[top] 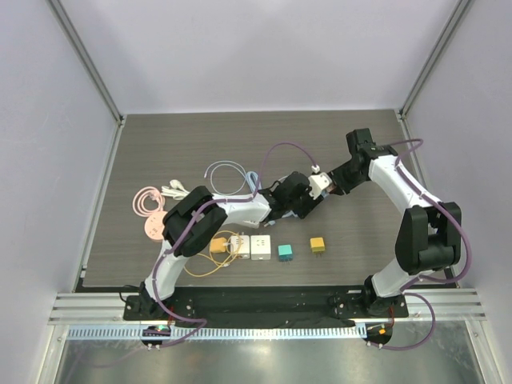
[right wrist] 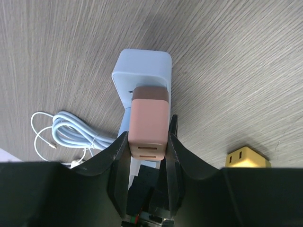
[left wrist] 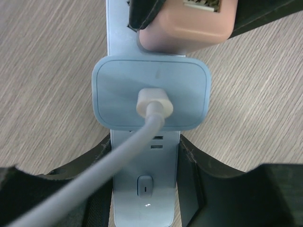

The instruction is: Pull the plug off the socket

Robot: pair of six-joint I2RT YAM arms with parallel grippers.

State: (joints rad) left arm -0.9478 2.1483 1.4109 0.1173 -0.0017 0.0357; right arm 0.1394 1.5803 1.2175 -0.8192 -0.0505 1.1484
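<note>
with the pink plug (right wrist: 149,113) seated in the power strip (left wrist: 144,198) at mid-table and clamped in the right gripper (right wrist: 148,137), it is best drawn straight off the strip's face, without twisting, while the strip is held down by the left gripper (left wrist: 144,158) closed across its sides.

We log: plug (right wrist: 149,125) salmon-pink | socket (left wrist: 142,213) pale blue | table (left wrist: 47,71) grey-brown with streaked wood grain | yellow cube (right wrist: 247,158) | teal cube (top: 285,253) | coiled cable (right wrist: 75,132) pale blue
</note>
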